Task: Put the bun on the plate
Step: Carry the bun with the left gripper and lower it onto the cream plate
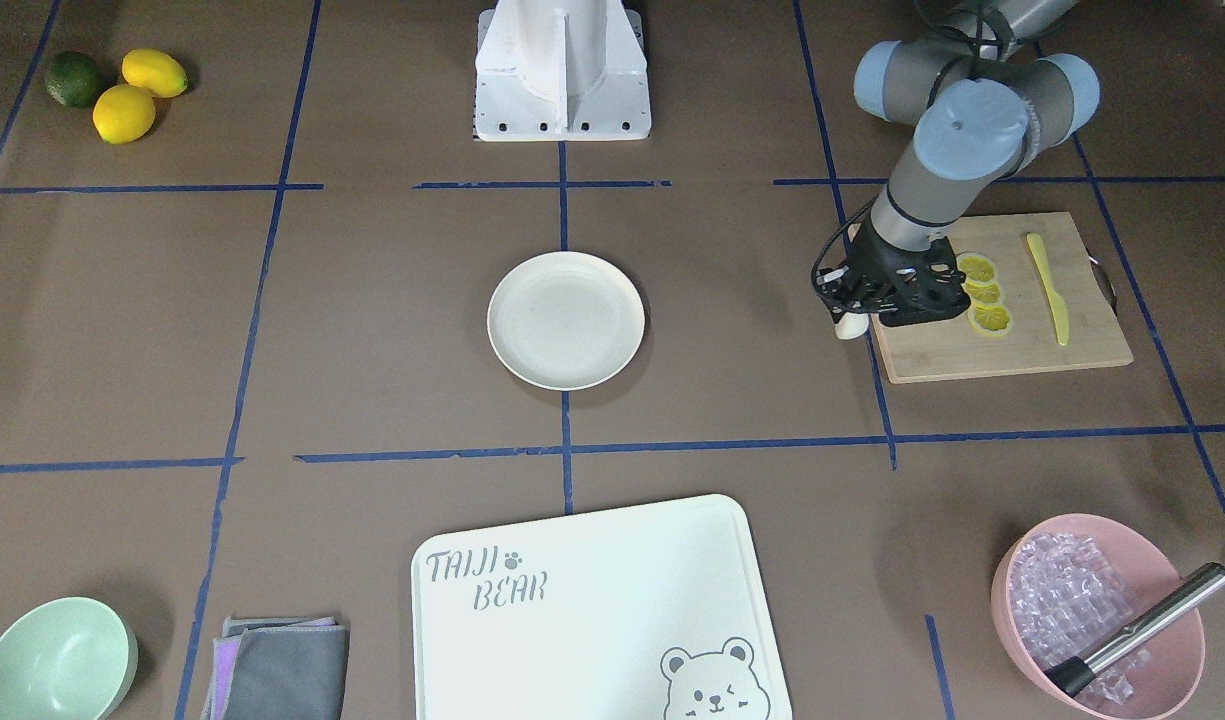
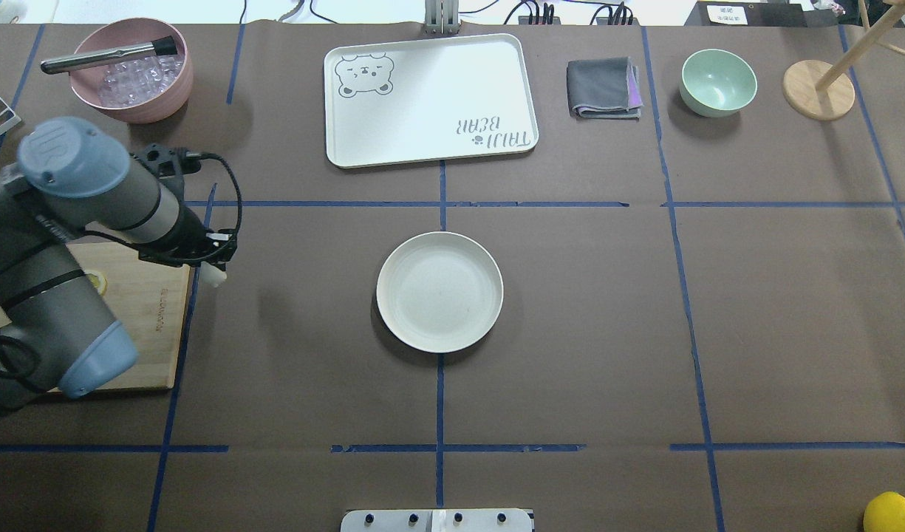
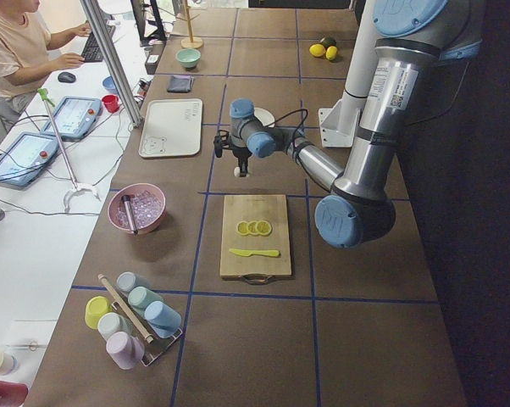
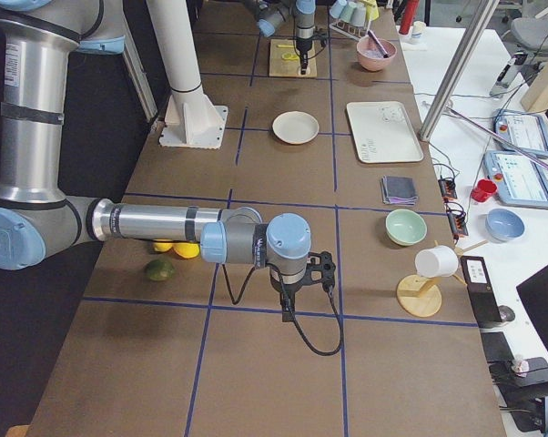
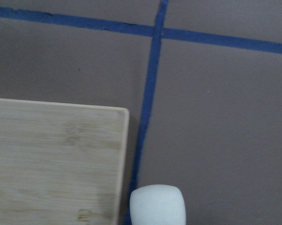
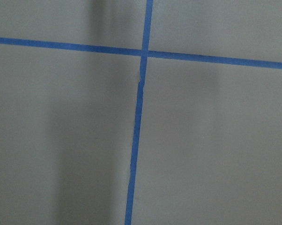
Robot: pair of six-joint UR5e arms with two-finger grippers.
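Observation:
The bun (image 1: 850, 327) is a small white lump sticking out under my left gripper (image 1: 858, 308), which is shut on it just off the corner of the bamboo cutting board (image 1: 972, 355). From overhead, the bun (image 2: 213, 276) hangs over the brown table, well left of the plate (image 2: 439, 292). In the left wrist view the bun (image 5: 157, 204) fills the bottom edge beside the board (image 5: 52, 159). The cream plate (image 1: 566, 320) lies bare at the table's middle. My right gripper (image 4: 288, 300) shows only in the right side view, empty, so I cannot tell whether it is open or shut.
Lemon slices (image 1: 984, 293) and a yellow knife (image 1: 1049, 288) lie on the board. A white tray (image 1: 592, 610), a pink bowl (image 1: 1172, 600) of ice, a mint-green bowl (image 1: 57, 660) and a folded cloth (image 1: 282, 655) line the operators' side. Lemons (image 1: 137, 90) sit by the robot's base side.

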